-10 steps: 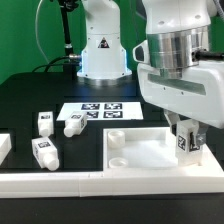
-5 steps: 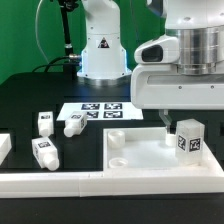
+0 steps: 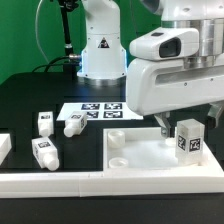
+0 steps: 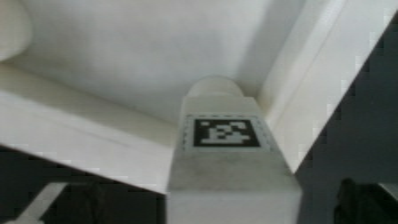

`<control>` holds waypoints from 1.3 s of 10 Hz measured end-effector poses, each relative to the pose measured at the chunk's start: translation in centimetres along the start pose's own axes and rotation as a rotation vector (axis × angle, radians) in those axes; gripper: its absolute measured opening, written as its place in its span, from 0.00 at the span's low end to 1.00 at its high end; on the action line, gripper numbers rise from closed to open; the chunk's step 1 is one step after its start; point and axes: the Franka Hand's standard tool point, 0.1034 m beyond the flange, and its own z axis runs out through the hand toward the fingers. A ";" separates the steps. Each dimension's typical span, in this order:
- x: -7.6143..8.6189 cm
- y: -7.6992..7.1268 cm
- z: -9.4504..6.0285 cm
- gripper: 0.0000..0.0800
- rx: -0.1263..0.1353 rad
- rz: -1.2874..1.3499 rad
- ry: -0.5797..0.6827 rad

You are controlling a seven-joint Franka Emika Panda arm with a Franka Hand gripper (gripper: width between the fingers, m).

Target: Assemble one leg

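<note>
The gripper (image 3: 186,118) is spread fully open; its fingers are visible below the arm's body, on either side of the leg's upper end. That leg stands upright on the tabletop (image 3: 140,152), near its right edge, tag (image 4: 224,132) facing me. Three more legs (image 3: 43,152) lie on the black table (image 3: 30,95) to the left, the marker board (image 3: 100,112) farther back.
</note>
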 end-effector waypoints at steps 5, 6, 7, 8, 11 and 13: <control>0.0 0.0 0.0 0.36 0.001 0.267 -0.001; 0.0 0.0 0.0 0.36 0.002 0.340 -0.001; 0.0 0.0 0.1 0.36 0.003 0.458 -0.001; -0.1 0.0 0.1 0.36 0.000 0.678 -0.001; 0.0 0.1 -0.1 0.36 0.041 1.261 -0.059; -0.1 0.2 0.0 0.36 0.054 1.423 -0.069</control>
